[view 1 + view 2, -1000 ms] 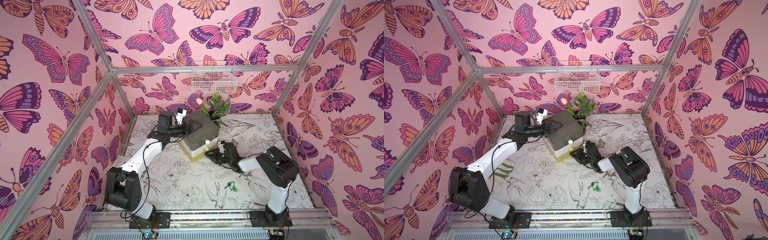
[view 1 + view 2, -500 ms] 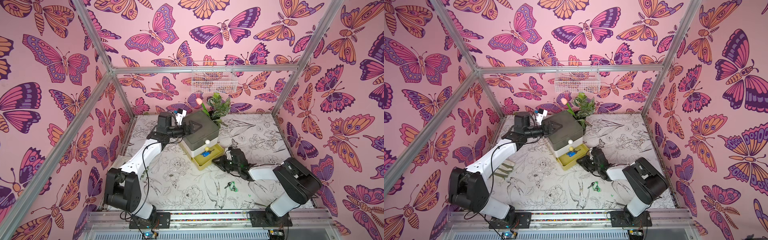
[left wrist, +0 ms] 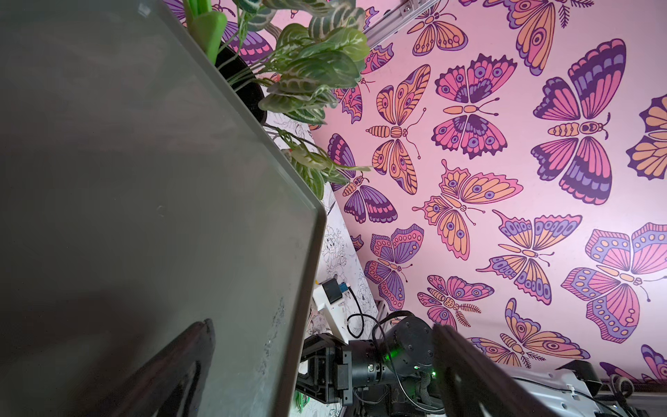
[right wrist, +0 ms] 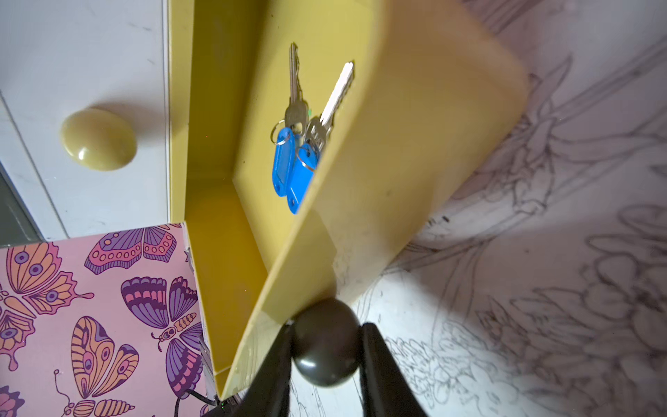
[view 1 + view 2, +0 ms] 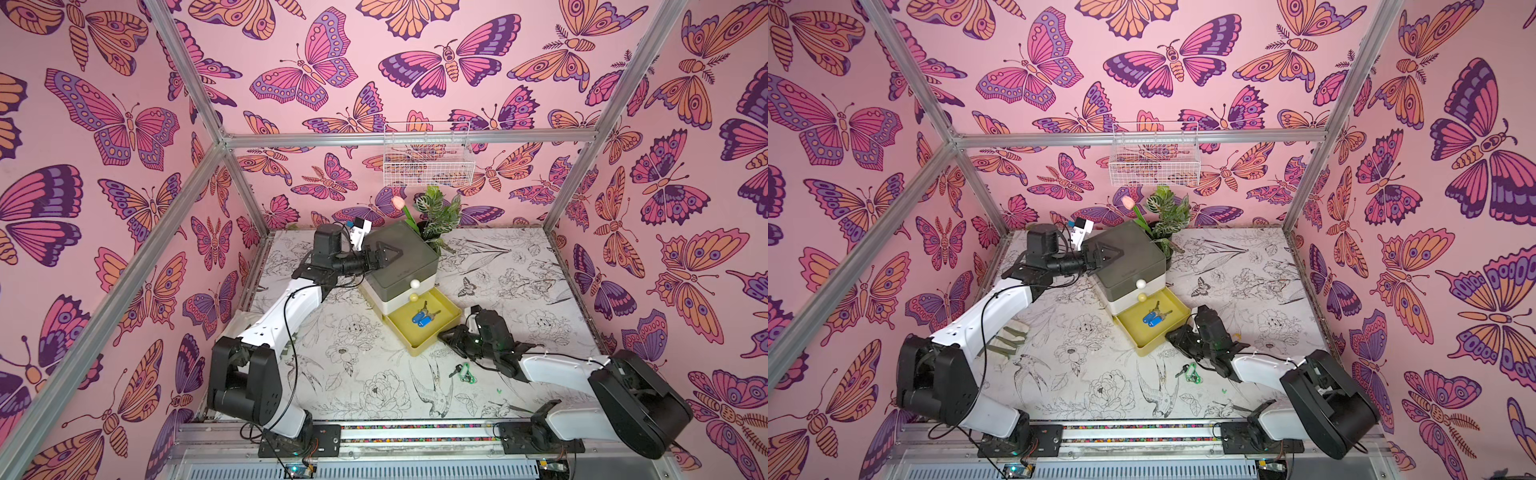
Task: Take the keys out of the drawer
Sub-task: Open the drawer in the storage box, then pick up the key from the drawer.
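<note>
Yellow plastic drawer [image 4: 397,144] stands pulled out, my right gripper [image 4: 325,332] clamped on its dark knob [image 4: 325,361]. The blue-tagged keys [image 4: 292,159] lie on its floor just beyond the front wall from that grip, their length running roughly along that wall. My left gripper [image 5: 388,254], spread wide, hovers above the cabinet [image 5: 405,272] top, farther off; the right looks the one to let go and reach in.

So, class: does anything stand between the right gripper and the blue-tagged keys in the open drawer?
Yes: the yellow drawer's front wall. The right gripper is shut on the dark knob outside that wall; the blue-tagged keys lie inside, behind it. Nothing covers them from above.
</note>
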Controlling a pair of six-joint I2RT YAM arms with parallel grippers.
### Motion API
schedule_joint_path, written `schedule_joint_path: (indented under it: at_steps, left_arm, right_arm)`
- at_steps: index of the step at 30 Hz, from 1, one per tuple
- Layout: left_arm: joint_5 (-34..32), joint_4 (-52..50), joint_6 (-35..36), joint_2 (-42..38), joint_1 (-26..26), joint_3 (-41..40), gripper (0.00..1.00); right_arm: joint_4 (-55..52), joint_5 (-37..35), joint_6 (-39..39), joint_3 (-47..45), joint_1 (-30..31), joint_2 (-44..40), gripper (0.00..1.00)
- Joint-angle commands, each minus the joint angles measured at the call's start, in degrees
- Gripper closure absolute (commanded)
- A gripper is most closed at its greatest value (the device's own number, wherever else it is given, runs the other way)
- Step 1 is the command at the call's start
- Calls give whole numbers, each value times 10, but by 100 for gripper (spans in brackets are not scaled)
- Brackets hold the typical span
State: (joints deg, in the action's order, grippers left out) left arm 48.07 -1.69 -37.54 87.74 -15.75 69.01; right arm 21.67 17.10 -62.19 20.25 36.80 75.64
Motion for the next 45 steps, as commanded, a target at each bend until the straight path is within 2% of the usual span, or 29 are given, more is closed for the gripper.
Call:
schedule_joint_path:
  at_steps: [1,6,11,17,22,26,33,36,40,45]
  left_arm:
    - [-11,-89,8,35,2,-38,1]
    - [-10,-89,9,35,2,-40,0]
    - [-10,-89,10,34,2,-41,0]
    - [-10,-89,10,32,2,-40,1]
    - [-6,-89,12,29,3,-43,0]
    - [2,-82,7,18,5,-39,0]
    - [4,-28,-23,-14,8,-35,0]
    - [-5,1,-39,-39,14,-44,0]
    - [-19,46,-58,-76,22,-64,0]
    - [-32,52,-62,-124,33,-91,1]
  right_arm:
    - [-55,-22,20,-8,-1,-20,86]
    - [-64,-22,26,-7,-1,-18,83]
    - [-93,-22,29,-3,-1,-33,66]
    - [-218,-48,52,11,-1,-122,54]
    - [-335,-64,85,44,-1,-189,53]
    - [-443,-75,145,126,-1,-204,53]
    - [-610,-75,290,320,-1,-104,52]
    - [-651,-68,324,387,-1,-43,52]
    - [-642,-53,340,430,-1,19,52]
    - [-609,-47,346,453,-1,74,52]
